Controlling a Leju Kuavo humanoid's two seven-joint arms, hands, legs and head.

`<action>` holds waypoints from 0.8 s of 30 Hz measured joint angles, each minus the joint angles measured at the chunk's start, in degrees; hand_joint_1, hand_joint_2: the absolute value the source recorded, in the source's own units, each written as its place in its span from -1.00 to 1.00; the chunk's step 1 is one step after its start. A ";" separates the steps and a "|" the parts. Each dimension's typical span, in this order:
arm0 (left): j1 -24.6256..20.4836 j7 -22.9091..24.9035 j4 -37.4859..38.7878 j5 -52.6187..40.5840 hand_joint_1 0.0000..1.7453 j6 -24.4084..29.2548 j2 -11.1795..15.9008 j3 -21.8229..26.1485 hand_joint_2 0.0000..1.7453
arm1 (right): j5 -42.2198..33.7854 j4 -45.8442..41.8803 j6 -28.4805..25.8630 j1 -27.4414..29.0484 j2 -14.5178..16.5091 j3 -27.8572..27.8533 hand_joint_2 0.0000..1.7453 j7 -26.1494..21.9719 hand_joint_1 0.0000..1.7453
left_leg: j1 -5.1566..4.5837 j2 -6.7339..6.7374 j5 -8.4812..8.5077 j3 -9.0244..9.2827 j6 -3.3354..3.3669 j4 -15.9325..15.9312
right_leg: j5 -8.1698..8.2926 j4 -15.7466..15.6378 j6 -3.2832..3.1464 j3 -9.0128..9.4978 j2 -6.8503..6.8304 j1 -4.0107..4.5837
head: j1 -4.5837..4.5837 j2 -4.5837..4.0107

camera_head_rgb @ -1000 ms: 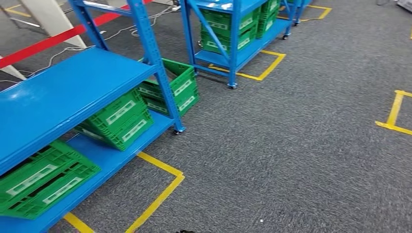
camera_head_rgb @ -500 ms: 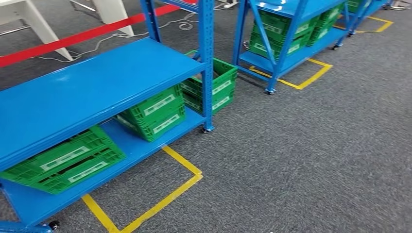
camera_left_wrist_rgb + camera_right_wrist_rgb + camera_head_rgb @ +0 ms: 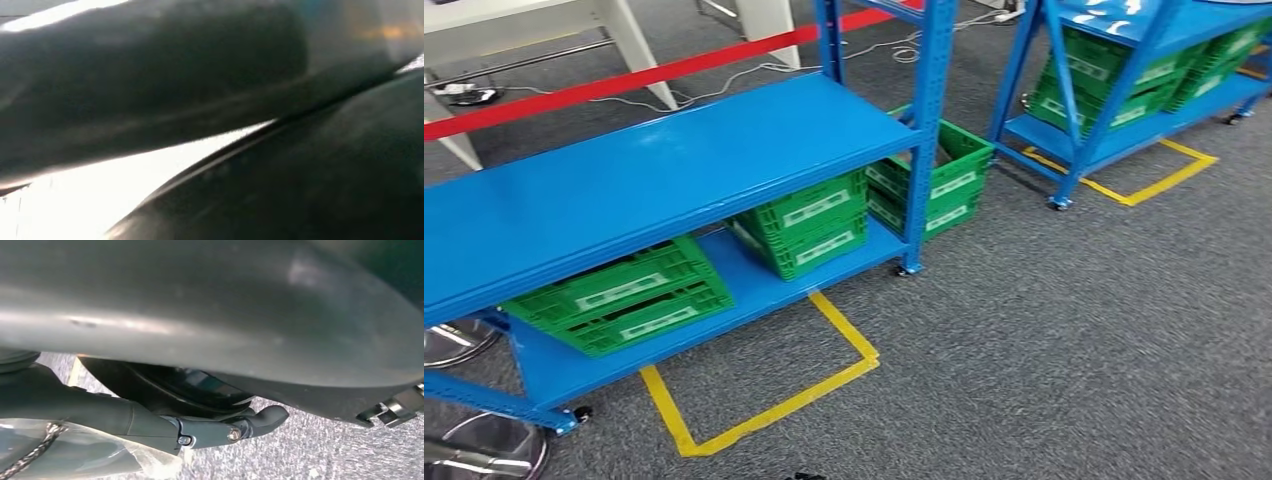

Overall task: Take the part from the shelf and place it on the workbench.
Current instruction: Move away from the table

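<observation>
In the right wrist view my right hand [image 3: 150,422] hangs above the grey carpet, one dark finger [image 3: 260,419] stretched out. A clear plastic wrapping [image 3: 65,452], with a braided cable inside, sits on my own arm, and the hand is open and holds nothing. The left wrist view is a blur of dark shapes, and I cannot make out how the left hand lies. In the head view the blue shelf [image 3: 674,165] stands ahead on the left with a bare middle board. A white table [image 3: 514,20] shows at the back left.
Green crates [image 3: 619,295] [image 3: 809,220] sit on the shelf's bottom board, another [image 3: 944,180] behind its post. A second blue rack [image 3: 1124,110] with crates stands at the back right. Yellow floor tape [image 3: 774,400], a red strip [image 3: 624,80], cables and chrome stool bases [image 3: 484,450] lie around.
The whole head picture has slid to the right, so the camera has turned left. The shelf's left end and the stool bases have come into view.
</observation>
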 joint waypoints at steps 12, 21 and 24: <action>0.13 -1.48 0.00 0.97 -1.00 0.25 -0.20 0.50 -1.00 | 0.41 -0.09 -0.54 -0.08 -0.10 0.00 -1.00 -0.69 -1.00 | -0.48 0.74 5.07 6.86 3.39 -14.89 | -7.05 11.91 2.68 -4.83 2.42 0.23 | 0.58 0.00; 0.22 -1.46 0.00 0.60 -1.00 0.14 -0.34 1.04 -1.00 | 0.35 -0.07 -0.63 -0.02 -0.19 -0.01 -1.00 -1.21 -1.00 | -0.19 -6.16 4.94 6.38 1.65 -13.89 | 0.21 0.39 2.21 -0.72 6.82 -0.54 | 0.57 0.00; 0.39 -1.44 0.00 0.46 -1.00 0.16 -0.30 1.13 -1.00 | 0.34 -0.08 -0.60 -0.04 -0.14 -0.02 -1.00 -1.45 -1.00 | -0.13 -4.71 3.96 5.49 0.80 -12.36 | 0.47 0.22 0.96 -0.42 4.95 -0.59 | 0.29 0.00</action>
